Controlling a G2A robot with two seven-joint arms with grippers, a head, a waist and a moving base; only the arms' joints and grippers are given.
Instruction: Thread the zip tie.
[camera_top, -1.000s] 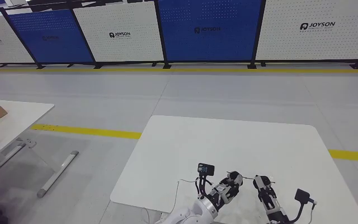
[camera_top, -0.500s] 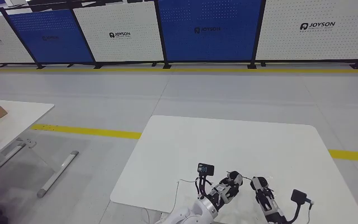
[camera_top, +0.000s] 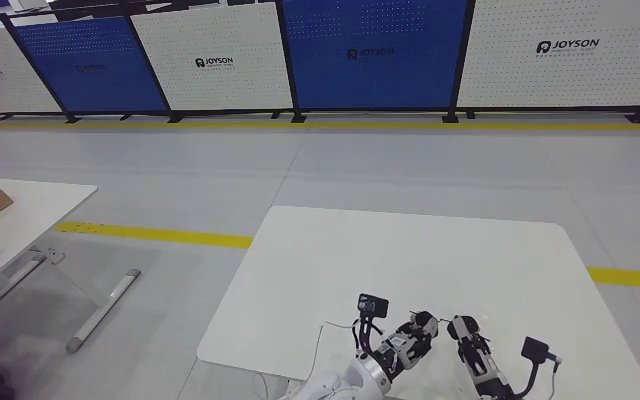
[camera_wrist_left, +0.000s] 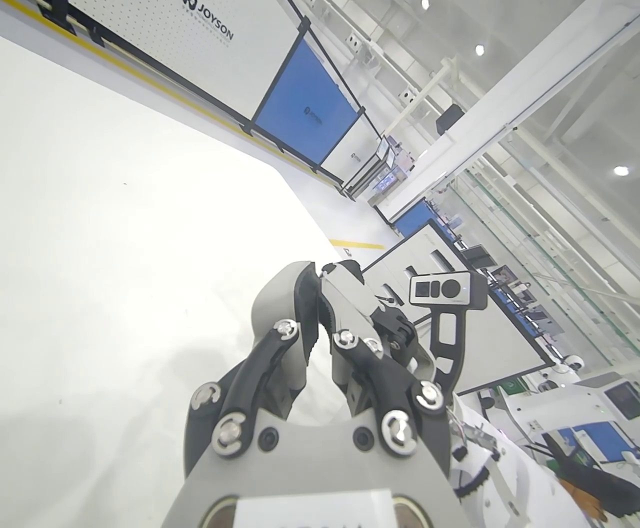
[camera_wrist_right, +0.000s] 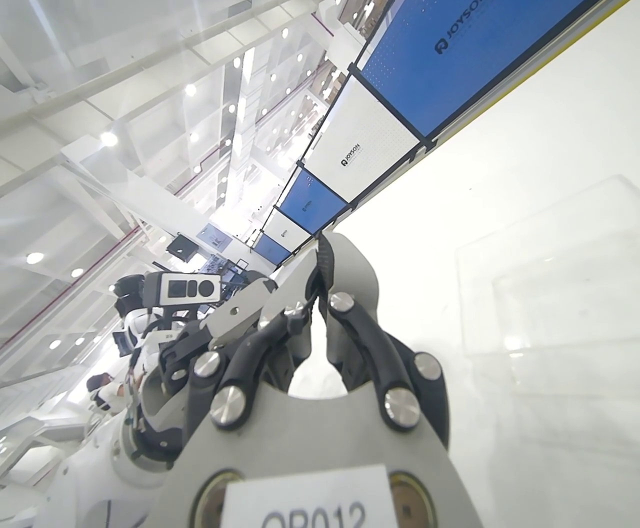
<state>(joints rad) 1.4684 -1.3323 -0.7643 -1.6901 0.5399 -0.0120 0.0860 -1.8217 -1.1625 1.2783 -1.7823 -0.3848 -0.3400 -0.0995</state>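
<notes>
While both grippers are held level, well above the table top, toward the near edge of the white table (camera_top: 400, 250), the left gripper (camera_wrist_left: 315, 287) has its jaws pressed together at the tips. I cannot tell whether the zip tie is pinched there. Just beside it on the right, the right gripper (camera_wrist_right: 320, 260) is closed in the same way. A clear tray (camera_wrist_right: 537, 212) lies on the table near this gripper.

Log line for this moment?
left tool: shut | right tool: shut | both: side by side over table, near edge | zip tie: cannot tell
</notes>
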